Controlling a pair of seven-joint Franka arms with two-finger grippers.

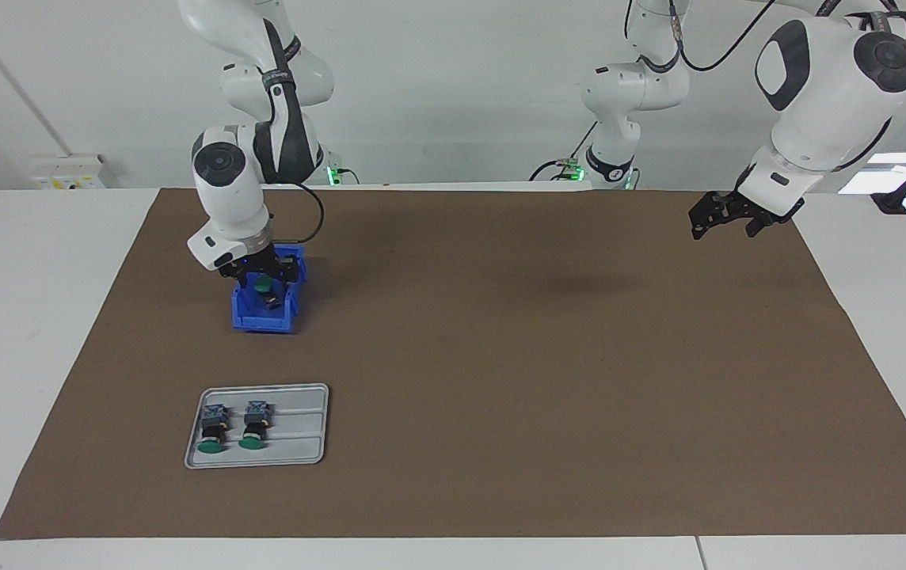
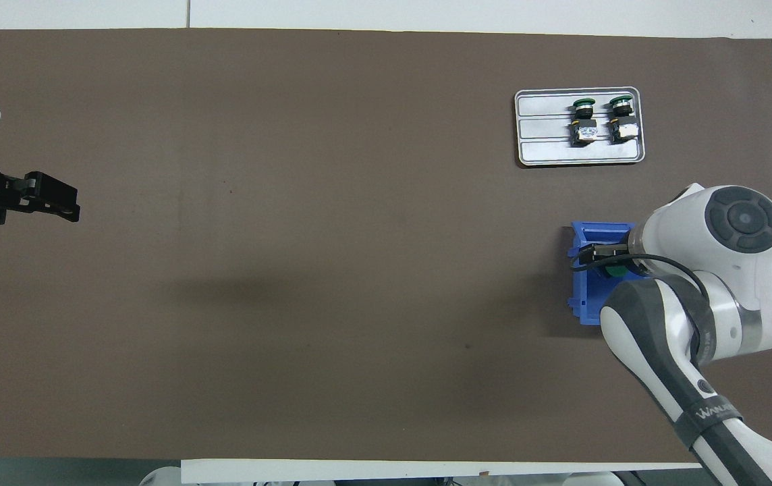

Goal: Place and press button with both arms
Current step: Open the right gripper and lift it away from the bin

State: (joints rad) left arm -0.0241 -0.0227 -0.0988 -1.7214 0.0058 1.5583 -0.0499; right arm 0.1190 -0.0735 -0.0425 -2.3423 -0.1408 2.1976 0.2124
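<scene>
Right gripper (image 1: 263, 279), facing view: down inside the small blue plastic bin (image 1: 264, 310) toward the right arm's end of the bench (image 1: 25, 332). A small push-button with round green cap and black barrel (image 1: 266, 286) sits right between its black fingers, in the bin. The fingers are spread and still opening, not clamped on that button. Farther from the robots than the bin lies a flat grey metal tray (image 1: 302, 427) with two more green-capped push-buttons (image 1: 233, 427) lying side by side on it, caps pointing away from the robots. Left gripper (image 1: 726, 215) hangs in the air over the brown paper mat (image 1: 540, 356) at the left arm's end, nothing in it, arm waiting.

Overhead view: right gripper (image 2: 605, 260) over the blue bin (image 2: 588, 236), mostly hidden under its own white wrist; green cap (image 2: 614, 271) shows just below the fingers. Tray (image 2: 561, 152) with the two buttons (image 2: 600, 118) farther out. Left gripper (image 2: 55, 199) over bare mat (image 2: 291, 236), fingers look spread, well apart from everything.
</scene>
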